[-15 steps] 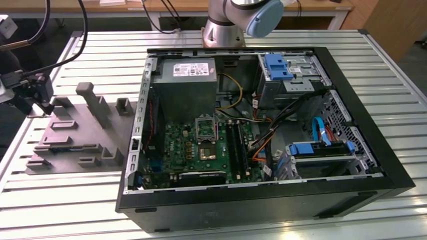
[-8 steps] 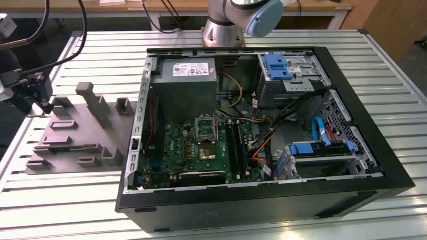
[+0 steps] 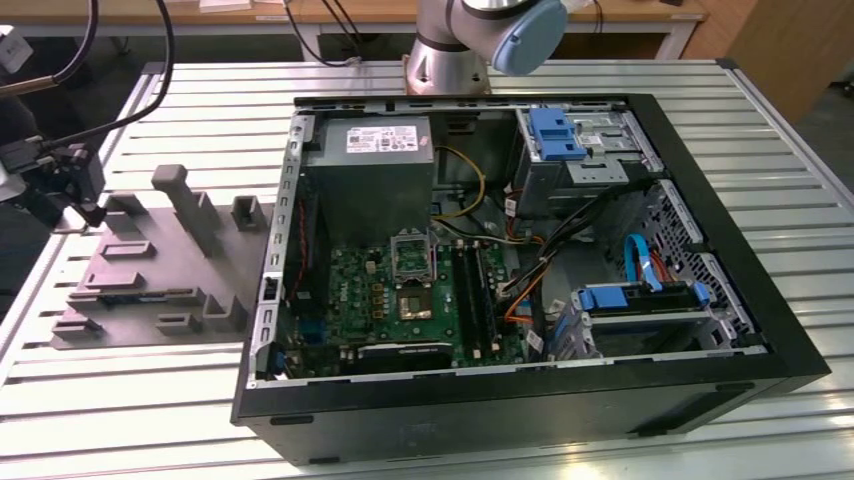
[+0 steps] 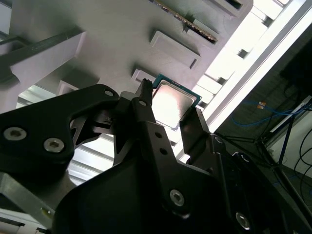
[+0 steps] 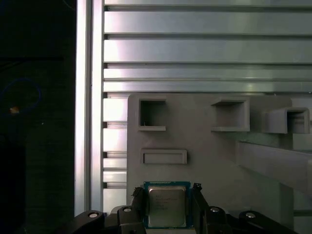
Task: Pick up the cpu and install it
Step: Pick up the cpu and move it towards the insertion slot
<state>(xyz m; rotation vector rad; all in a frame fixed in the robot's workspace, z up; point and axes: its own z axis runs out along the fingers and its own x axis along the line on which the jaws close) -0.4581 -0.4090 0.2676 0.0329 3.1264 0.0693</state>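
open computer case (image 3: 534, 412), grey parts holder (image 3: 134, 305), slatted table (image 3: 120, 410)

One computer case (image 3: 787, 340), lid off. Inside the case: one motherboard (image 3: 387, 300), one power supply (image 3: 367, 190), one silver socket frame (image 3: 412, 255), and two blue drive brackets (image 3: 555, 132), the second bracket (image 3: 638, 296) lower. Outside the case, on the exterior view's left: one grey fixture tray (image 3: 134, 290), one cpu (image 5: 166, 205), and one gripper (image 5: 167, 195) with two fingers (image 5: 197, 195). Beyond the case: one robot arm (image 3: 481, 40).

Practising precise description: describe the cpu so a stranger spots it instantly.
A grey holder plate lies on the slatted metal table. Near its edge, at the gripper, is the cpu: a flat silvery square, green-rimmed, unlike the plate's empty grey pockets.
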